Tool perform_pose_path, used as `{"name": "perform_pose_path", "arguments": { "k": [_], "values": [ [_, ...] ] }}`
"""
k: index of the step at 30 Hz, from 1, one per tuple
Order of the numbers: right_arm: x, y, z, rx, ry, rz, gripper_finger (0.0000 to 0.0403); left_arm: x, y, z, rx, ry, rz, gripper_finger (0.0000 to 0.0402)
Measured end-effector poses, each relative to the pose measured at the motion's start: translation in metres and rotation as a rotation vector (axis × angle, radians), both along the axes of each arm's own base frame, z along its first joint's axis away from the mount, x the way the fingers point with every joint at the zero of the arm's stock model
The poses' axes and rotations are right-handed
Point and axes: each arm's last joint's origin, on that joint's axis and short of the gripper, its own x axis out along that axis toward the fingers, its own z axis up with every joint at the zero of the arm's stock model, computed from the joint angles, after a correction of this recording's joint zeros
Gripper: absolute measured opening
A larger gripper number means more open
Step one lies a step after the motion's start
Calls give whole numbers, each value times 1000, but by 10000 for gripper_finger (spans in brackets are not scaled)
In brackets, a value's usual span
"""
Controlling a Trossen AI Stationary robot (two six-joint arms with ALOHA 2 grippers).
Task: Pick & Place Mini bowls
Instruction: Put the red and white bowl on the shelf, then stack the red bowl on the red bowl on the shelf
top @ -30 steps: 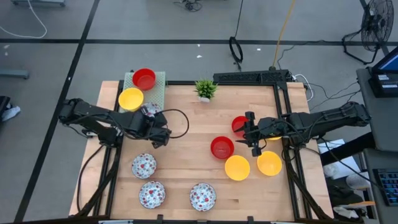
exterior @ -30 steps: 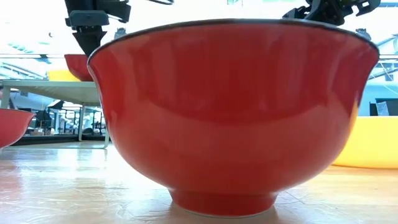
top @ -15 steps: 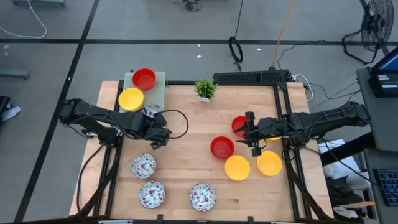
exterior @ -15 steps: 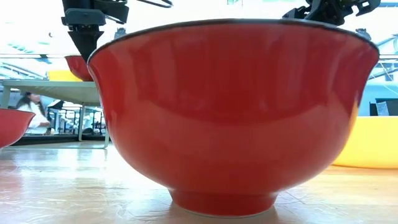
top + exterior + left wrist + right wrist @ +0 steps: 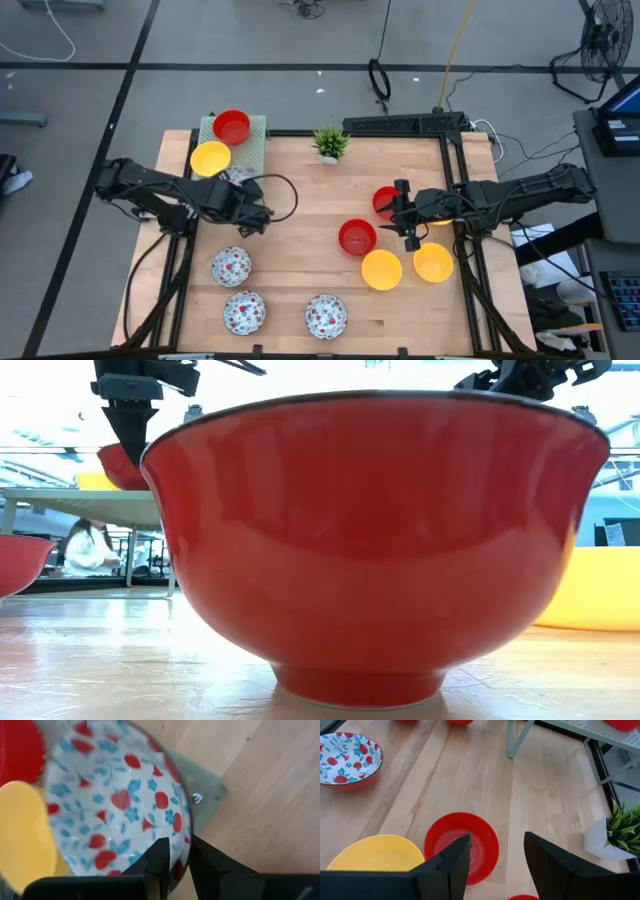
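Wooden desk (image 5: 310, 200) carries the spread. Green rack (image 5: 258, 135) at its far left corner holds a red bowl (image 5: 231, 126) and a yellow bowl (image 5: 210, 158). Left gripper (image 5: 176, 861) sits just beside the rack, jaws clamped on the rim of a floral bowl (image 5: 110, 800), lifted off the desk. Right gripper (image 5: 495, 851) hovers over the red bowl (image 5: 462, 845) at mid-right, jaws part open, nothing held. Three more floral bowls (image 5: 231, 266) along the near left; two yellow bowls (image 5: 381, 269) near right. Potted plant (image 5: 329, 143) at far centre.
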Motion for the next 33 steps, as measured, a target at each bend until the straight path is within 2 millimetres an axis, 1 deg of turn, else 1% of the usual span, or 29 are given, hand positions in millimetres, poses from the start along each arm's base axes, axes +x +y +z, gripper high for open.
{"name": "perform_pose_path", "arguments": {
  "k": [13,20,27,30,33],
  "values": [
    [0,0,0,0,0,0,171,5,0,38,31,-123,-8,67],
    [0,0,0,0,0,0,171,11,-1,62,1,-241,-30,67],
    [1,1,1,68,-15,-44,171,34,-10,69,-110,-461,-126,67],
    [0,0,1,85,-9,-58,172,53,-14,68,-129,-592,-195,67],
    [-1,0,-1,83,9,-61,176,67,-18,68,-137,-685,-284,67]
  ]
}}
